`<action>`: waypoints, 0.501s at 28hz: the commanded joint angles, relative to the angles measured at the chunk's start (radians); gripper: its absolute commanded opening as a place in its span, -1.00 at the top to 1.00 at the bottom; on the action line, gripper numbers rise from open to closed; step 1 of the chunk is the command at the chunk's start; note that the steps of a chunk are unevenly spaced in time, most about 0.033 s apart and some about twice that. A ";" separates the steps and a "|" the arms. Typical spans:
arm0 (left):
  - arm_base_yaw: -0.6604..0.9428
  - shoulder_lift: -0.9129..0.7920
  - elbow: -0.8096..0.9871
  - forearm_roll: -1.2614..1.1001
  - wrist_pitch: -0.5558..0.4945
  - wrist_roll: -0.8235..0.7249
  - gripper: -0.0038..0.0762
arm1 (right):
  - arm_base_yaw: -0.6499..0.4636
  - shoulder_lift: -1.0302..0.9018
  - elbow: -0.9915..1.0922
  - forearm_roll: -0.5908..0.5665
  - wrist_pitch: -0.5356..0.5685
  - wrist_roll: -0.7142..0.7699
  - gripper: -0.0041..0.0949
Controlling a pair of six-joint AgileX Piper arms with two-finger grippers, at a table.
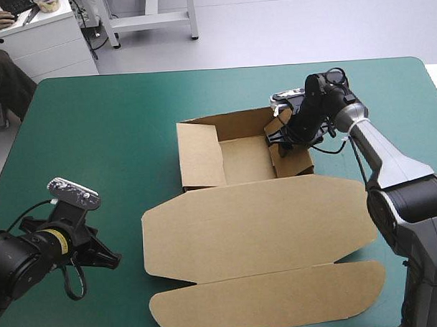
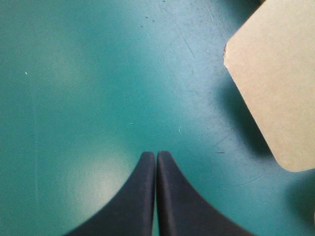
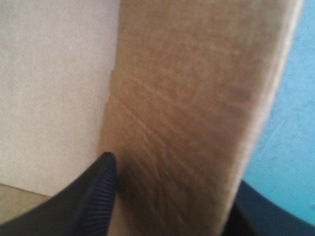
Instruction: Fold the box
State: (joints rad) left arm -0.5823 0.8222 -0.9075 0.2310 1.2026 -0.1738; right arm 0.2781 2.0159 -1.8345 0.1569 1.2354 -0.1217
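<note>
The brown box lies mid-table with its long lid flat toward the near edge. At its far end the tray has its walls raised. My right gripper stands at the tray's right wall. In the right wrist view that wall runs between the two black fingers, and the right gripper is closing on it. My left gripper is held well up over the cover near the lid's left corner. It is shut and holds nothing, with the rounded lid corner ahead and to one side.
The teal-green cover stretches wide to the left of the box and along the far edge. A narrower strip of cover lies right of the tray, taken up by the right arm.
</note>
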 commanded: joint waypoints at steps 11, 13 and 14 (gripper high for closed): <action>-0.007 -0.008 -0.013 0.030 -0.052 -0.008 0.93 | -0.031 -0.048 -0.064 -0.080 -0.132 -0.006 0.96; -0.007 -0.008 -0.013 0.041 -0.052 -0.008 0.93 | -0.065 -0.048 -0.097 -0.094 -0.132 -0.006 0.96; -0.007 -0.008 -0.013 0.041 -0.052 -0.008 0.93 | -0.082 -0.048 -0.110 -0.094 -0.132 -0.006 0.96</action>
State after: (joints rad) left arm -0.5823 0.8211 -0.8957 0.2431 1.1898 -0.1738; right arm 0.2476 2.0225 -1.8763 0.0896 1.1443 -0.1217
